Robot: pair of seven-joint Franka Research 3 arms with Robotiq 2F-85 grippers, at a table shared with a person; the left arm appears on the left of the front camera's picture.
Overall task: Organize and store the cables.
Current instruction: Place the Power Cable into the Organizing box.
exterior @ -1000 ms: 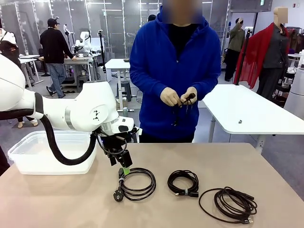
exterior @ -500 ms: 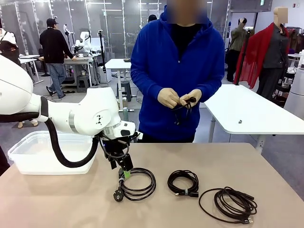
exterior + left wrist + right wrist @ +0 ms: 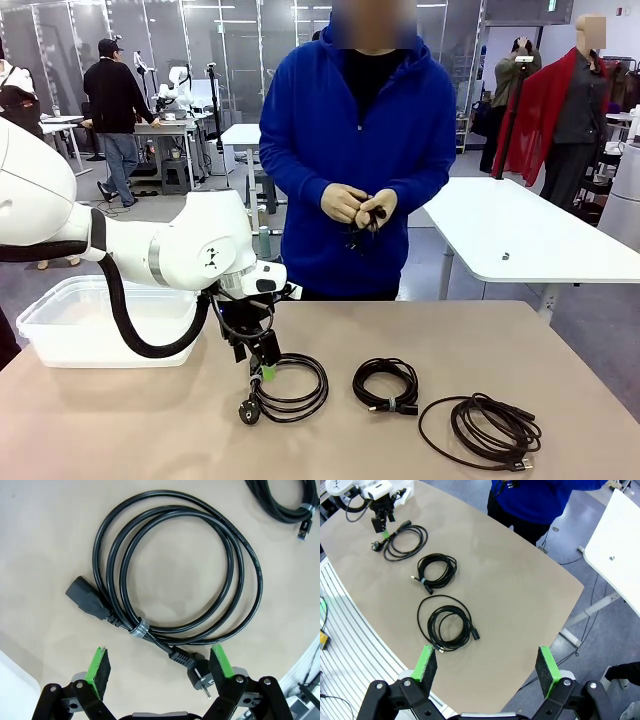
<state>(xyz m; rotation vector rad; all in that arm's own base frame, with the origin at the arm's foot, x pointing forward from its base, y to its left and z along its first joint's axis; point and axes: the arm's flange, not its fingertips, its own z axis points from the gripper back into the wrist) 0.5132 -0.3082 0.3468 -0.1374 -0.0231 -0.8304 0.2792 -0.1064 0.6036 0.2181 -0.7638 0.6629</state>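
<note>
Both pairs of jaws stand wide apart and grasp nothing. The biggest thing is the beige table top (image 3: pixel 450 340), which carries all the rest. At its far left sits a white translucent plastic bin (image 3: pixel 60 330), partly hidden behind the left arm. At the far side stands a person in a blue hooded sweater (image 3: pixel 365 130), with both hands (image 3: pixel 358 205) together at the waist and a small black cord (image 3: pixel 372 214) between the fingers.

Three coiled black cables lie in a row on the table, apart from each other. The widest is the loose thin cable coil (image 3: pixel 485 430) at the right, near the table's front edge. The right gripper (image 3: pixel 485 664) hangs high above the table, and this coil is the one nearest to it.

The black power cord coil (image 3: pixel 290 385) lies at the left. It is bound by a clear tie (image 3: pixel 137 628) and has a chunky socket end (image 3: pixel 87 600) and a round two-pin plug (image 3: pixel 200 677). The left gripper (image 3: pixel 262 368) hangs low over the near-left edge of this coil. In the left wrist view its green pads (image 3: pixel 100 667) stand on both sides of the tied part and the plug, and I cannot tell whether they touch the cord.

The smallest is the tight black cable coil (image 3: pixel 385 383) in the middle, with a small plug end (image 3: pixel 302 527) at its edge.
</note>
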